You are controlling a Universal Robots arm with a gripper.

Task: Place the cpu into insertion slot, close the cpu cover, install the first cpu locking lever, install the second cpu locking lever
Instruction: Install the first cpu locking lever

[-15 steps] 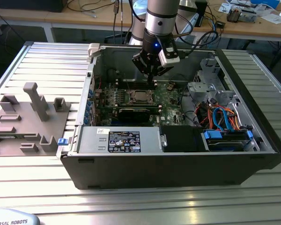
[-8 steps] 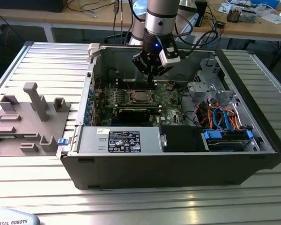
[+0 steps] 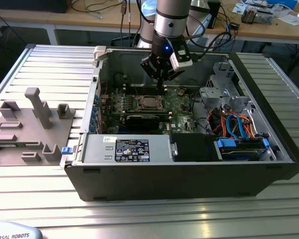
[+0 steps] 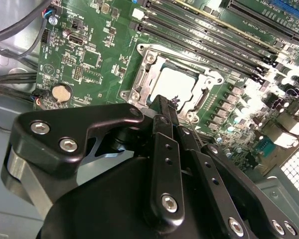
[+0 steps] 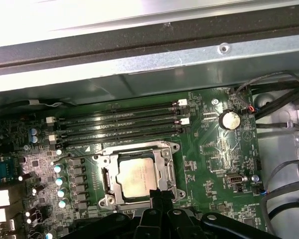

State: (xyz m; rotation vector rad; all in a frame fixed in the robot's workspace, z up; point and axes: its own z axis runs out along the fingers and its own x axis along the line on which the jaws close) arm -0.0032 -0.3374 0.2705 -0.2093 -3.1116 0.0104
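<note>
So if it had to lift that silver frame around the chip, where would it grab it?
Probably by a free outer edge of the cpu cover, pinched from straight above: it is thin and lies flat around the cpu, with memory slots crowding two opposite sides.

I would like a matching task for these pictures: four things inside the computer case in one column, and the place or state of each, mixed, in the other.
Things:
1. cpu
2. cpu cover
3. gripper
4. coin cell

Place or state:
a. round, silvery, on the green motherboard
b. flat metal frame around the chip
c. seated, grey top showing through a window
d. black, poised over the frame's edge

Pairs: 1-c, 2-b, 3-d, 4-a.
</note>
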